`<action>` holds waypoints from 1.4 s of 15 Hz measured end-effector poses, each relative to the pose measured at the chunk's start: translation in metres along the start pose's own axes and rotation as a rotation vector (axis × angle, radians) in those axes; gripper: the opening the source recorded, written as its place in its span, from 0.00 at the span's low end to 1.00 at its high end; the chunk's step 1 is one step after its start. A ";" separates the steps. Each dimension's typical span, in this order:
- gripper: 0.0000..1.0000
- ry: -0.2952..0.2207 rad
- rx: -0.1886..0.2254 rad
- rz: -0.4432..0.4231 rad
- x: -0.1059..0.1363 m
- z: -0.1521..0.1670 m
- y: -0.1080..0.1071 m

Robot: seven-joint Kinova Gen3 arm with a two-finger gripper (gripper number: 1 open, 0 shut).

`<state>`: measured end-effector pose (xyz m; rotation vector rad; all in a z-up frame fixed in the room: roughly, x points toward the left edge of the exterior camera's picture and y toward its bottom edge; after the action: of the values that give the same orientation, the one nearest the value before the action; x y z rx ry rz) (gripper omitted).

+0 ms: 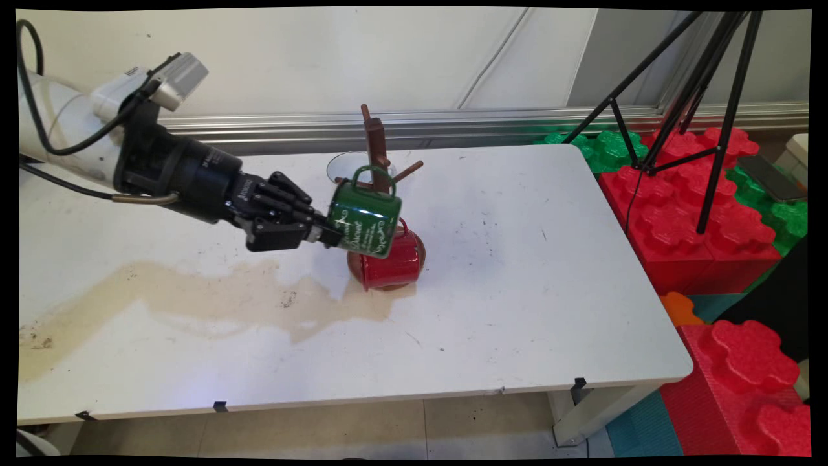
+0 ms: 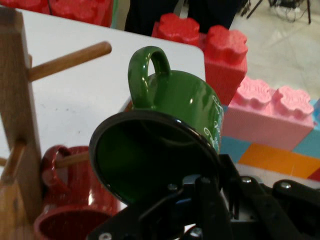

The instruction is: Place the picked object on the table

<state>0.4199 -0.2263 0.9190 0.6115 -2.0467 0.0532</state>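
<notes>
The white rectangular table [image 1: 517, 272] carries the robot arm's wide tan shadow [image 1: 213, 301] spreading from its near left edge toward the middle. At the shadow's right end a glossy red enamel mug [image 1: 391, 262] hangs by its handle from a low peg of a mug tree, mouth toward the left. The tree is of brown wood, with pegs [image 1: 376, 152] on a round base. Scattered dark scuffs mark the right half.
</notes>
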 end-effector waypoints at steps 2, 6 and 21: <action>0.00 -0.025 0.008 0.017 0.000 -0.006 0.000; 0.00 -0.081 0.024 0.054 -0.001 -0.018 0.002; 0.00 -0.337 0.124 0.243 -0.010 -0.069 -0.012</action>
<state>0.4845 -0.2138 0.9452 0.4671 -2.4523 0.2352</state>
